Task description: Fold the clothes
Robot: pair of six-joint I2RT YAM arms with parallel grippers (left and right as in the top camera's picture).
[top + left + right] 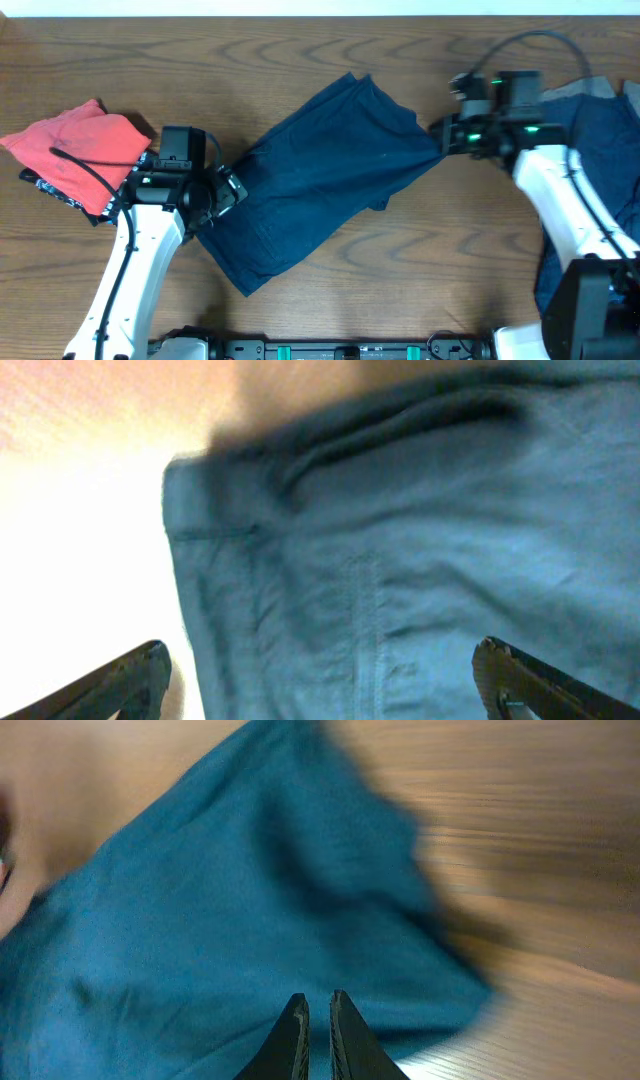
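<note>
Right gripper pinching navy garment; left gripper straddling.

1. Brown wooden table with wavy grain, filling the overhead view from side to side.
2. Across the middle, a navy garment, laid slantwise from lower left to upper right; mostly flat, with a small folded flap at the lower right edge and the right corner drawn out to a point.
3. At the left end, a crumpled red garment, apart from the navy one.
4. Under the red one's lower edge, a black printed piece, showing only as a narrow strip.
5. At the right end, a heap of navy cloth running past the frame, with a grey edge along its top.
</note>
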